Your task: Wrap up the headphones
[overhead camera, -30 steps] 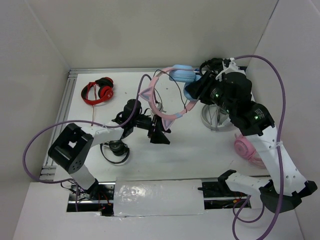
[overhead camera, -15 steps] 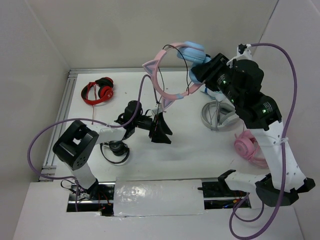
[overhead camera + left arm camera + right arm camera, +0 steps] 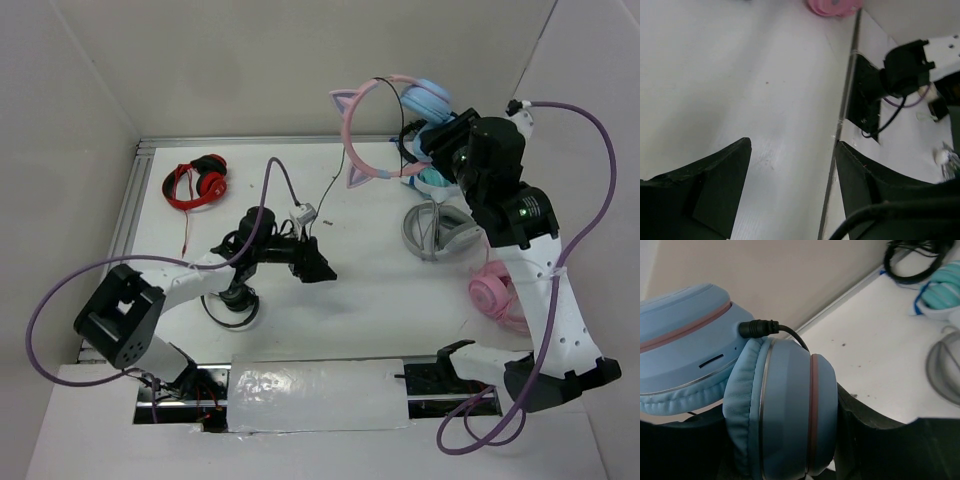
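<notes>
The headphones (image 3: 362,128) have a pink cat-ear headband and light-blue ear cups. They hang in the air at the back right. My right gripper (image 3: 432,152) is shut on one light-blue ear cup (image 3: 785,410), which fills the space between its jaws. The second cup (image 3: 680,345) lies against it on the left. The thin black cable (image 3: 790,332) is plugged into that second cup, and a length of it (image 3: 328,195) hangs down toward the table. My left gripper (image 3: 318,270) is open and empty, low over the table's middle and apart from the headphones; in the left wrist view (image 3: 792,145) only the table shows between its jaws.
Red-and-black headphones (image 3: 197,182) lie at the back left. Black headphones (image 3: 232,300) lie under my left arm. Grey headphones and teal-and-white headphones (image 3: 432,178) are below my right gripper. Plain pink headphones (image 3: 495,295) lie at the right.
My right arm has lifted the headphones higher and to the right, so the headband left my left gripper's side. My left gripper stays open.
</notes>
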### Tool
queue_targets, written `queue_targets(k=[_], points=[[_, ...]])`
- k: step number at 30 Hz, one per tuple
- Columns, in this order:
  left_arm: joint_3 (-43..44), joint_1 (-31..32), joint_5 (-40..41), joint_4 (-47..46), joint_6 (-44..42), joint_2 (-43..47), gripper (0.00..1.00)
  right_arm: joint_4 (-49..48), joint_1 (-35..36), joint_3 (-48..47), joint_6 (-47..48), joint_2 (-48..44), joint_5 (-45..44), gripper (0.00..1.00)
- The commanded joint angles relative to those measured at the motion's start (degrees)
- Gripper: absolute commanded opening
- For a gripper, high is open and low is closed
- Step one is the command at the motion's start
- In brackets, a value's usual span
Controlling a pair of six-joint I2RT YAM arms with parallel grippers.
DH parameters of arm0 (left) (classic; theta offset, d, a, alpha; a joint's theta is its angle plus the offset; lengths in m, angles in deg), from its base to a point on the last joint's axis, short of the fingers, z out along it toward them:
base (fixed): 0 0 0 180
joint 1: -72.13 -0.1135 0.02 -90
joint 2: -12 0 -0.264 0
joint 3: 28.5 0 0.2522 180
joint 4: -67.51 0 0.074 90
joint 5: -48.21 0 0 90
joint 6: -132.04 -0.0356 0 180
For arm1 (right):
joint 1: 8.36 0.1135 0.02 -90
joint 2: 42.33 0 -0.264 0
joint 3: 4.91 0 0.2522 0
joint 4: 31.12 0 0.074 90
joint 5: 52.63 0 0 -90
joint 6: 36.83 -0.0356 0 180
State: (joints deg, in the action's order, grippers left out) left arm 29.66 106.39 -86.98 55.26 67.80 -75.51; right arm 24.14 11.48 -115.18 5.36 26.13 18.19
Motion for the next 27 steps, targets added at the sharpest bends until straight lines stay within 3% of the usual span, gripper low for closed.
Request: queue_targets(k=[1,5,9,11,12,13,15,20,27], points=[[-1.51,0.28,12.39,6.68,1.75,4.79,0.0,-3.95,-1.9,3.42,-2.73,-3.5,-3.06,0.0],[-1.34,0.19,20.12,11.59,1.66,10.14,0.0,-4.49,-3.48,6.85,-0.88,-5.36,0.19,0.0],[-2.12,0.28,21.11,12.84,-0.17,14.9,0.0,-8.17,-3.93,10.02,3.15,-8.34,3.96,0.0],[-2.13,0.11,20.85,13.19,-1.06,17.01,0.25,-10.28,-3.93,11.42,6.48,-9.83,8.34,0.0],[-2.3,0.19,20.41,12.67,-2.54,17.45,0.46,-12.03,-3.84,11.69,7.46,-10.19,13.59,0.0],[-2.48,0.19,20.06,12.23,-3.08,18.24,0.77,-12.57,-3.84,11.69,9.12,-10.28,16.08,0.0],[-2.65,0.11,17.78,10.48,-5.7,18.77,0.99,-13.28,-3.75,10.12,11.24,-9.32,25.7,0.0],[0.06,0.19,11.63,10.55,-13.78,16.58,0.99,-13.46,-2.79,5.82,15.81,-7.3,39.38,0.0],[1.92,0.11,8.02,9.33,-15.74,10.17,0.99,-12.32,-1.29,2.73,16.09,-9.31,40.54,0.0]])
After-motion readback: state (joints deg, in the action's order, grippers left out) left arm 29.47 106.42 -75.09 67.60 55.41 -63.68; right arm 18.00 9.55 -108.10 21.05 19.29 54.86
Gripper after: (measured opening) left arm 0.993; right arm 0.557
